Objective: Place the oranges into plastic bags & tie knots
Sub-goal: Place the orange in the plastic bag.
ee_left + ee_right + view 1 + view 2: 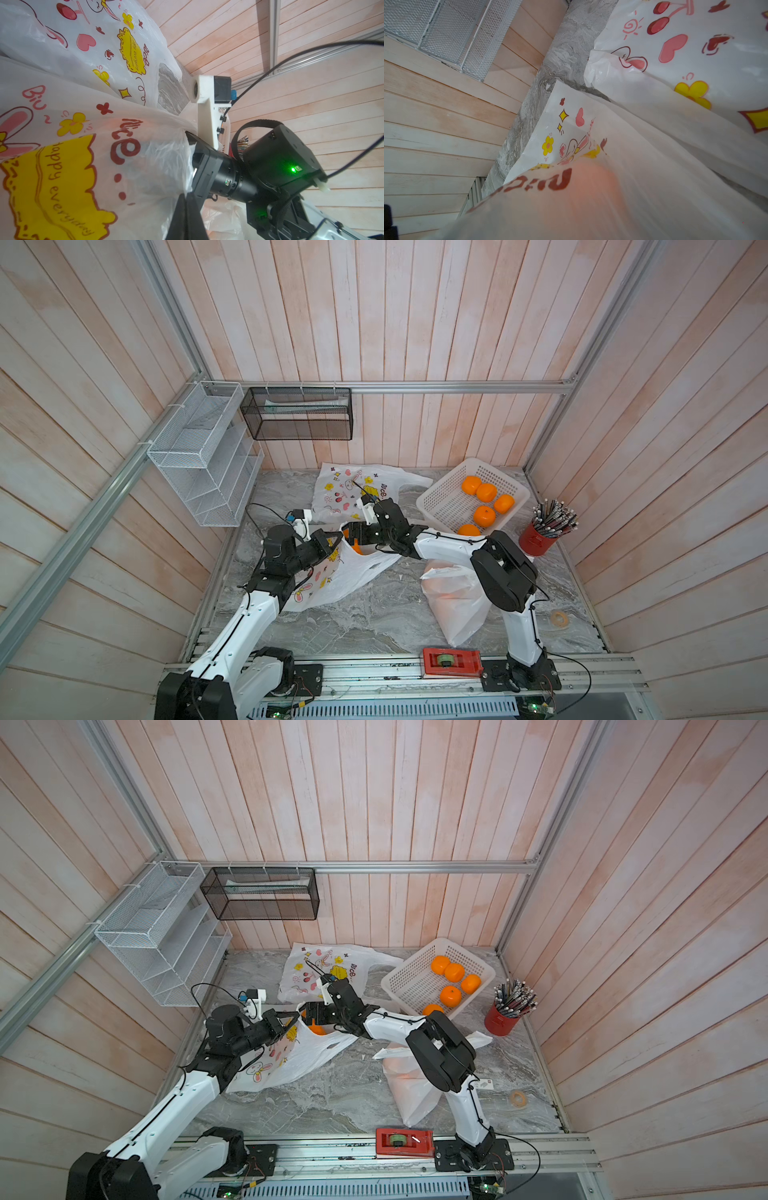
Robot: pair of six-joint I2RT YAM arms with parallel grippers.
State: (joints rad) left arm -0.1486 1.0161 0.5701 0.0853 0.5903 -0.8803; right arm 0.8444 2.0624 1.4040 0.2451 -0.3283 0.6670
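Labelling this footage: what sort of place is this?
Probably a robot lab cell, not a shop: plank walls inside an aluminium frame, two arms bolted to a front rail, a marble-look table with a basket of oranges.

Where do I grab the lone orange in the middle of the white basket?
Take the lone orange across its widest girth, coming straight down from above. The white basket walls block a side approach. The fruit sits apart from the row of three oranges nearer the back wall, so open jaws should have room on both sides.

printed bag (357, 572): thin glossy plastic | tabletop (374, 622): smooth grey marble-look | walls (415, 323): matt wood planks
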